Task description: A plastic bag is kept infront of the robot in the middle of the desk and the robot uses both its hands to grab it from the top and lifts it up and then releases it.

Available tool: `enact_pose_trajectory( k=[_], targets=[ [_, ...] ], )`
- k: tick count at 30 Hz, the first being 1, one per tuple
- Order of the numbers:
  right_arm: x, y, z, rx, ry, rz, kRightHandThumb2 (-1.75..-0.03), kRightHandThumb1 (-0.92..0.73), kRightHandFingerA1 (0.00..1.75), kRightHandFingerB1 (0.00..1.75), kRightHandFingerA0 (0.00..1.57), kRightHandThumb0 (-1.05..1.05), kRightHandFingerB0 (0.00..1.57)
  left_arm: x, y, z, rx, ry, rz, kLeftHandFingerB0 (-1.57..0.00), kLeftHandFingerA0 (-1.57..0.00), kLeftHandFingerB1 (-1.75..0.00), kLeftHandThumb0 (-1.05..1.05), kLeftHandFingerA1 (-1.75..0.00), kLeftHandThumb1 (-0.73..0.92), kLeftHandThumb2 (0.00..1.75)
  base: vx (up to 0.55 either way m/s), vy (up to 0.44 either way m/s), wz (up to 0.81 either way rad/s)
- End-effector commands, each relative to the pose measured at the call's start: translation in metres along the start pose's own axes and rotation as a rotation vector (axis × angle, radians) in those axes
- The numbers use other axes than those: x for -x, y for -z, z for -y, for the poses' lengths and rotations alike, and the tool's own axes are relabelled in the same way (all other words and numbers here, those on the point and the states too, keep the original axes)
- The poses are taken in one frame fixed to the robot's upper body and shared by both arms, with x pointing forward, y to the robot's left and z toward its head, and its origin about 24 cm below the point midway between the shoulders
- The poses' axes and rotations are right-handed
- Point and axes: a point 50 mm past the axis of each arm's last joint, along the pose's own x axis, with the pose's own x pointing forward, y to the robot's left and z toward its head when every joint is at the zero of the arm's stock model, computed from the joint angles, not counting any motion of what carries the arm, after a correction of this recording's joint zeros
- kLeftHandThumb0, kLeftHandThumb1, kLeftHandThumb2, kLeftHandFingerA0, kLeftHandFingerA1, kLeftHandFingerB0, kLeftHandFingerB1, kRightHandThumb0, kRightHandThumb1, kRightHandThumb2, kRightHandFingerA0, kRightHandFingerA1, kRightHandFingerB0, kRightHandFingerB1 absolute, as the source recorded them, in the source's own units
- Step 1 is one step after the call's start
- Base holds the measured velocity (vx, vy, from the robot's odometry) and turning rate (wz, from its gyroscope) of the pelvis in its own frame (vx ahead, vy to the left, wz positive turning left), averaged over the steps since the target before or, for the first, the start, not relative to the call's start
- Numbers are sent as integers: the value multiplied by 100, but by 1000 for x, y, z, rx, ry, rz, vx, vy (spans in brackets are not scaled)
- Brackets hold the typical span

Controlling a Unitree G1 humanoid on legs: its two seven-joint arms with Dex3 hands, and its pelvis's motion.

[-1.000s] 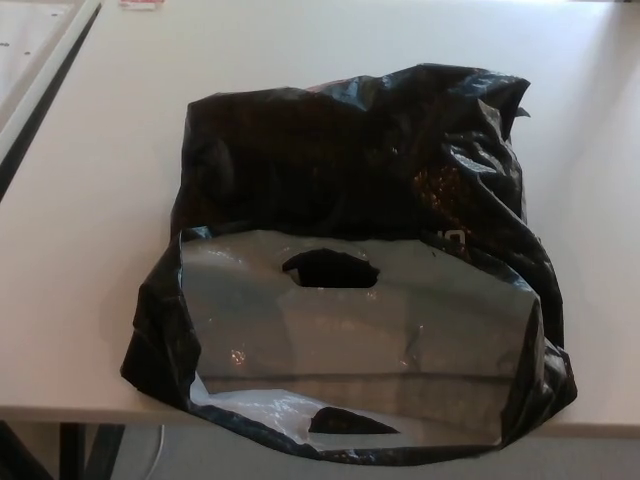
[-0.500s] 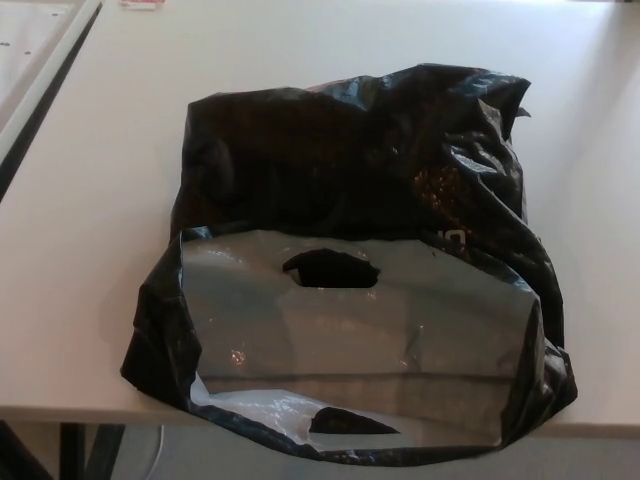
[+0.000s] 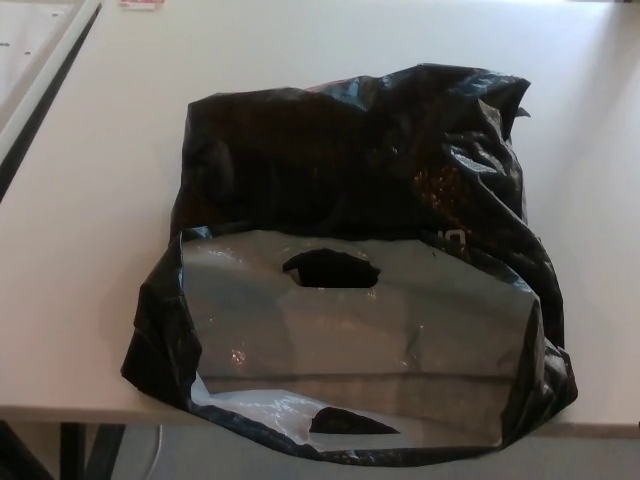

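Plastic bag [image 3: 350,260], black and crumpled, spread over the middle and lower part of the frame on the white surface [image 3: 100,200]. Mouth turned toward the bottom of the frame, overhanging the surface's near edge at the lower centre. Grey inner lining [image 3: 360,330] laid open across the lower half, glossy, with faint creases. Oval handle cutout [image 3: 330,268] punched through the far wall of the mouth, a little left of centre; second handle cutout [image 3: 350,422] in the near wall, at the bottom edge of the frame. White patch of the inside showing at lower left, just beside that near cutout.

Neither hand in view, left or right; so no telling how far either is open, and nothing seen holding the bag. Bag resting alone, untouched, slack.

Small pale printed marks [image 3: 452,238] on the black plastic right of centre, just above the lining's upper edge, too small and blurred to read. Speckled gold-brown glints [image 3: 435,185] above them, not legible as writing.

Dark gap [image 3: 40,90] running diagonally at upper left, between the surface and a second pale panel [image 3: 25,40] in the corner.
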Motion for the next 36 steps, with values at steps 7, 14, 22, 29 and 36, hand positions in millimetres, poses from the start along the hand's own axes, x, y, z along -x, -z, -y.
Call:
enact_pose_trajectory(
  k=[7,14,22,29,36],
  targets=[
    [-23,-5,12,145,12,173,-72,-35,17,16,0,-51,0,-7,-22,-5,33,-92,289,-38,-61,-33,-13,-40,50,55,0,0,0],
    [-32,20,-13,162,-88,96,-74,-36,26,16,1,-54,0,-22,-10,-14,-68,-101,277,-37,-48,-33,-14,-37,49,55,0,0,0],
    [-36,38,-25,167,-160,53,-75,-38,24,14,0,-58,0,-46,-3,-9,-67,-52,286,-29,-31,-32,-20,-32,49,57,0,0,0],
    [-41,43,-29,156,-182,44,-75,-37,27,15,1,-58,0,-69,-12,-2,-85,-52,373,-29,-30,-32,-24,-32,46,57,0,0,0],
    [-45,43,-30,161,-194,45,-76,-38,26,14,1,-59,0,-71,-16,-1,-26,-5,387,-28,-29,-33,-28,-33,47,58,0,0,0]
  ],
)
